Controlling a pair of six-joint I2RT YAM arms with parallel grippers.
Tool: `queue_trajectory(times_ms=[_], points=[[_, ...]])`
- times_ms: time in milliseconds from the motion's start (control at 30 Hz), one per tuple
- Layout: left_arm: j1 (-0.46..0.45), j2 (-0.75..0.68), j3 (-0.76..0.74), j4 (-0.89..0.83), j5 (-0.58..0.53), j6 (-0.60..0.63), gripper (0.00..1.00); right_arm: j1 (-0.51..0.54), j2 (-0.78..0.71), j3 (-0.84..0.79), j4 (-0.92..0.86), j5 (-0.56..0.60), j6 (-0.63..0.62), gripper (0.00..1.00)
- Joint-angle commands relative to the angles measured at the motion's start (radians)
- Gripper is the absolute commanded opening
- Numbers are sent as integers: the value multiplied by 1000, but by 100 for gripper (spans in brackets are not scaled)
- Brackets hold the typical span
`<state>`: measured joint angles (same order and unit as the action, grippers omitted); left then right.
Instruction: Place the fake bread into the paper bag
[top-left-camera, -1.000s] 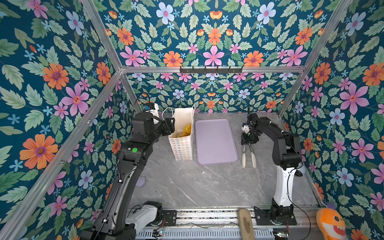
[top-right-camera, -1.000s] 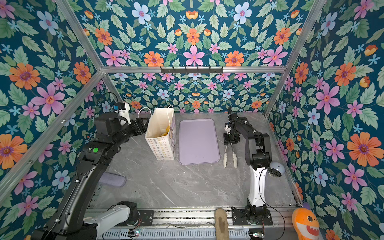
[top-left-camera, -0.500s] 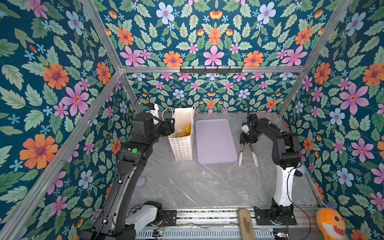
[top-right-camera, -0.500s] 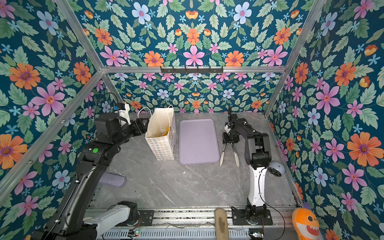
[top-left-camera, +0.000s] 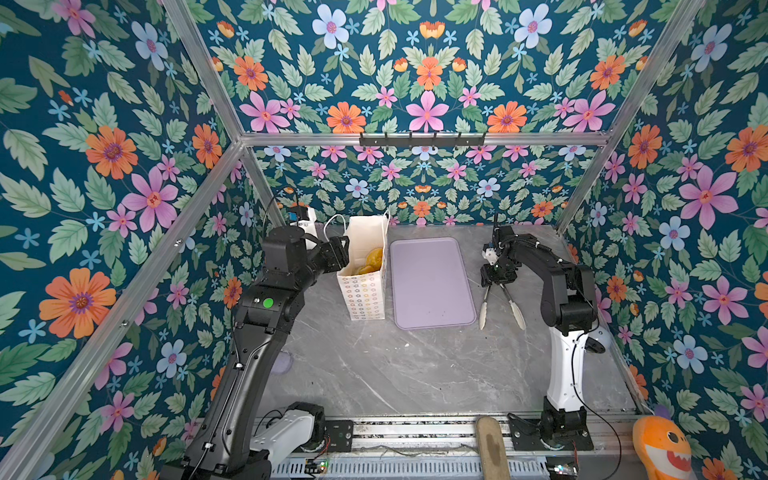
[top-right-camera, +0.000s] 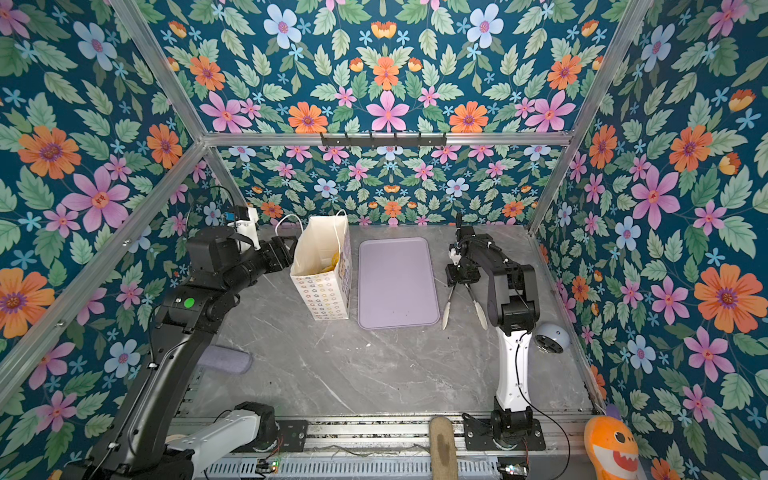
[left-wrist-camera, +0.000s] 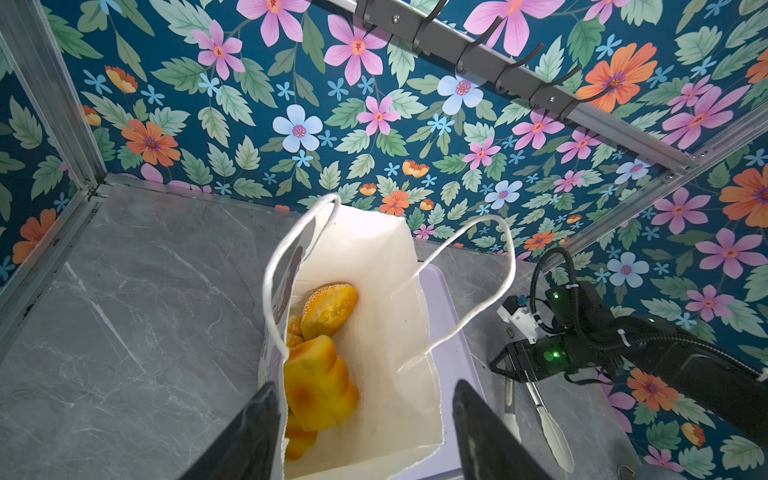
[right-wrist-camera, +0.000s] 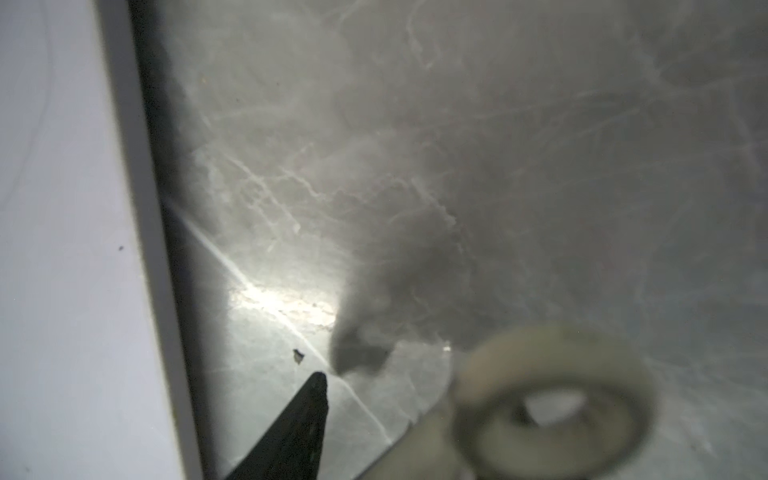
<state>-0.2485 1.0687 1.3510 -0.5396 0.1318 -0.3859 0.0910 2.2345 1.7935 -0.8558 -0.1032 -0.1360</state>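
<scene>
The white paper bag (top-left-camera: 363, 291) (top-right-camera: 320, 291) stands upright left of the tray, its mouth open. The fake bread lies inside it: a seeded roll (left-wrist-camera: 330, 307) and a ridged loaf (left-wrist-camera: 318, 382), with more beneath; in a top view only a golden patch of bread (top-left-camera: 372, 259) shows. My left gripper (top-left-camera: 338, 253) (left-wrist-camera: 365, 384) is open at the bag's mouth, its fingers astride the bag's width. My right gripper (top-left-camera: 496, 278) (top-right-camera: 461, 278) sits low over the hinge end of beige tongs (top-left-camera: 483, 311), open. One black finger (right-wrist-camera: 309, 419) stands apart from the tongs' arm.
A lilac tray (top-left-camera: 430, 282) lies between the bag and the tongs (top-right-camera: 446, 311). A grey dome (top-right-camera: 550, 338) sits by the right arm's base, a lilac roll (top-right-camera: 226, 359) under the left arm. An orange plush (top-left-camera: 660, 449) and a wooden handle (top-left-camera: 490, 449) are at the front rail.
The right gripper's jaws have widened and the tongs' arms have spread apart on the table. The left arm and the bag have not moved.
</scene>
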Motion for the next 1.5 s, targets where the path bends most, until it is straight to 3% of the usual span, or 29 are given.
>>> queue_trajectory(times_ms=[0,600,867,1033,1300,1467], points=[[1,-3,3,-3,3,1,67,-21,-4,25,-40,3,-70,58],[0,7,19,-3,12,1,67,-28,-30,90,-42,-48,-27,71],[2,-1,-11,33,-32,11,67,-28,-216,42,38,-128,50,71],[2,-1,-39,76,-140,56,70,-28,-412,-88,178,-118,137,73],[10,-57,-125,213,-486,151,87,-28,-748,-399,461,-219,245,76],[82,-101,-222,306,-564,192,89,-28,-894,-568,607,-199,295,78]])
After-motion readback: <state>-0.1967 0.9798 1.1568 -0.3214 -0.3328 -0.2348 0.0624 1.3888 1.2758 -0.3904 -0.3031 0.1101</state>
